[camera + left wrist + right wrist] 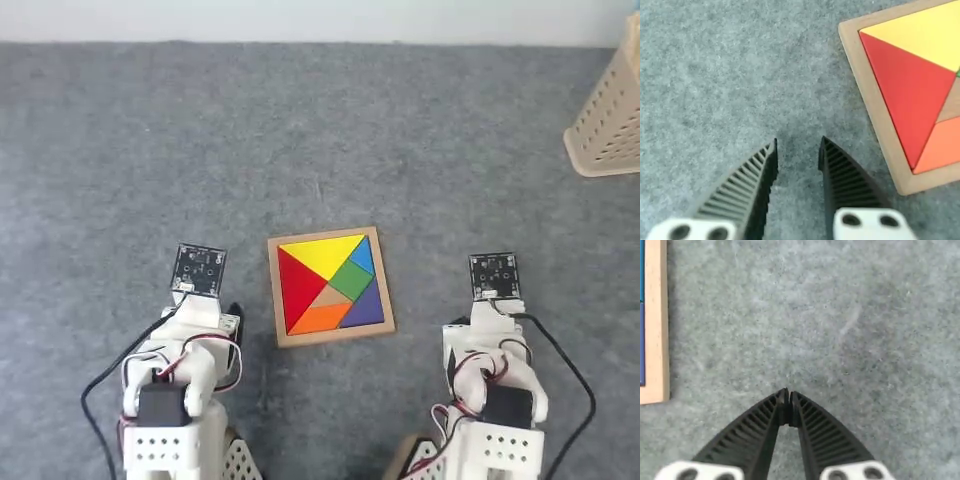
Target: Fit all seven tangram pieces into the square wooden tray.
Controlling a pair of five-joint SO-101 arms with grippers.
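The square wooden tray (281, 342) lies on the grey carpet between the two arms. Inside it sit a yellow triangle (325, 256), a red triangle (298, 285), a green square (351, 278), a blue piece (364, 256), an orange piece (320, 318), a purple triangle (365, 305) and a small tan triangle (330, 295), fitted flat together. My left gripper (799, 141) is open over bare carpet, beside the tray's rim (880, 110) and the red triangle (910, 85). My right gripper (788, 392) is shut and empty, clear of the tray's edge (655, 320).
A beige slatted basket (610, 110) stands at the far right edge. Both arm bases (175, 420) (495, 420) sit at the near edge with cables looping beside them. Grey carpet stretches away behind the tray.
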